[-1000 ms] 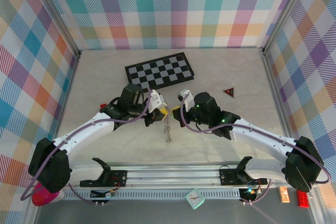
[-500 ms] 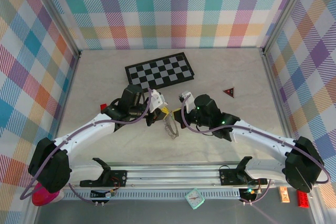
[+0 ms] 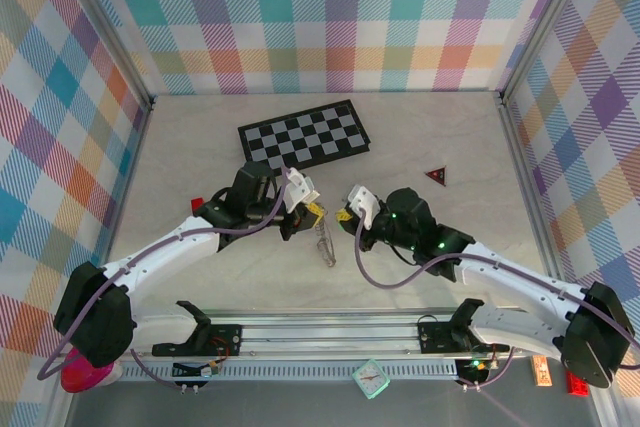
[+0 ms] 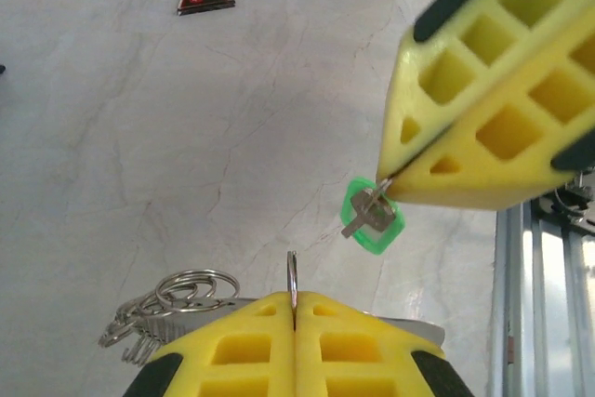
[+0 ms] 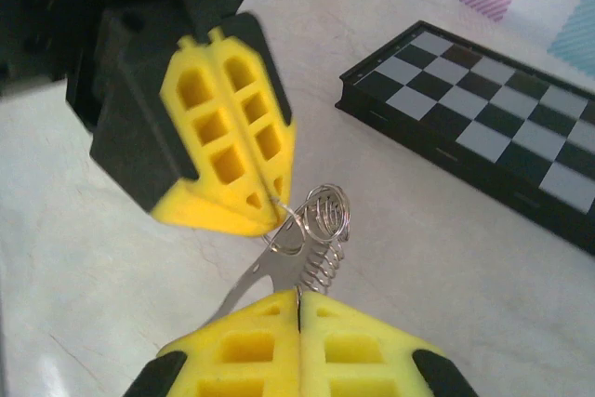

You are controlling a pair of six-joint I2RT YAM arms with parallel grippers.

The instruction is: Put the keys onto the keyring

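Note:
My left gripper (image 4: 293, 302) is shut on the edge of a thin silver ring of the keyring (image 4: 167, 299). The keyring's bunch of small silver rings and a flat metal piece hang beside and behind the fingers. My right gripper (image 4: 386, 185) is shut on the green key (image 4: 374, 218), a little above and to the right of the ring, not touching it. In the right wrist view my right gripper (image 5: 299, 299) faces the keyring (image 5: 321, 220) and my left gripper (image 5: 270, 202); the key is hidden there. From the top, both grippers (image 3: 316, 217) (image 3: 343, 219) meet mid-table with the keyring (image 3: 325, 245) dangling.
The black-and-white chessboard (image 3: 305, 135) lies behind the grippers. A dark red triangle (image 3: 435, 175) sits to the right, and a small red block (image 3: 197, 205) lies left of the left arm. Patterned walls enclose the table on three sides.
The right arm has drawn back to the right and turned its wrist, opening a small gap between the grippers. The dangling keyring swung slightly. The left arm barely moved.

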